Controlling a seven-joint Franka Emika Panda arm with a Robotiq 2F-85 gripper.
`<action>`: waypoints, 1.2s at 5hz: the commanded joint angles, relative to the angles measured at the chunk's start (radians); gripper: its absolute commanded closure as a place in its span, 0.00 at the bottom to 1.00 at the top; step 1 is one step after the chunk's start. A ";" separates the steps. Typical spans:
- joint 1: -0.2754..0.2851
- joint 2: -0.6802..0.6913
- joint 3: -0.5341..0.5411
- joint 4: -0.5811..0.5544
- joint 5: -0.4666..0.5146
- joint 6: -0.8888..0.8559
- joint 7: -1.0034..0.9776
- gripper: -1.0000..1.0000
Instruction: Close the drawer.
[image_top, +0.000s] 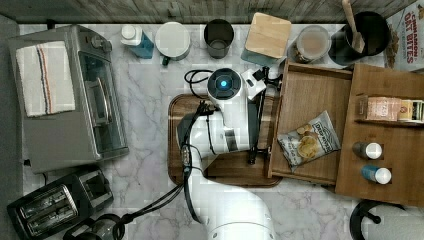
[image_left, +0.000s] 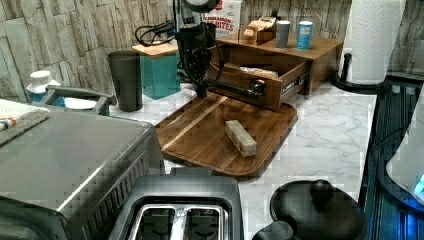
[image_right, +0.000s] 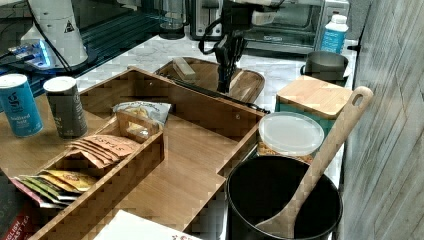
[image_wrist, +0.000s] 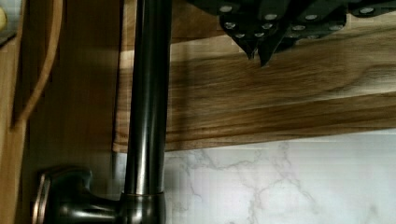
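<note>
The drawer (image_top: 310, 95) is a shallow brown wooden box pulled out of the cabinet (image_top: 400, 145) towards the top view's left, with a bag of chips (image_top: 307, 140) in it. Its dark metal bar handle (image_top: 256, 132) runs along the front panel (image_left: 250, 90). My gripper (image_left: 201, 91) points down just in front of that panel, near the handle's far end in the left view. In the wrist view the fingertips (image_wrist: 252, 46) meet, shut on nothing, beside the handle bar (image_wrist: 147, 93) and apart from it. The drawer's inside (image_right: 195, 145) also shows in the right view, with the gripper (image_right: 225, 85) beyond it.
A dark rounded wooden tray (image_left: 200, 135) lies in front of the drawer with a small wooden block (image_left: 241, 138) on it. A teal canister (image_left: 162, 75) and a dark cup (image_left: 125, 80) stand behind the gripper. Two bottles (image_top: 372, 162) sit on the cabinet. A toaster oven (image_top: 65, 100) stands at the top view's left.
</note>
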 joint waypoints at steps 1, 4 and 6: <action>-0.088 -0.008 -0.022 0.073 0.076 -0.058 -0.101 1.00; -0.218 -0.058 -0.094 -0.020 -0.009 0.117 -0.283 1.00; -0.307 -0.071 -0.164 0.036 0.084 -0.001 -0.421 1.00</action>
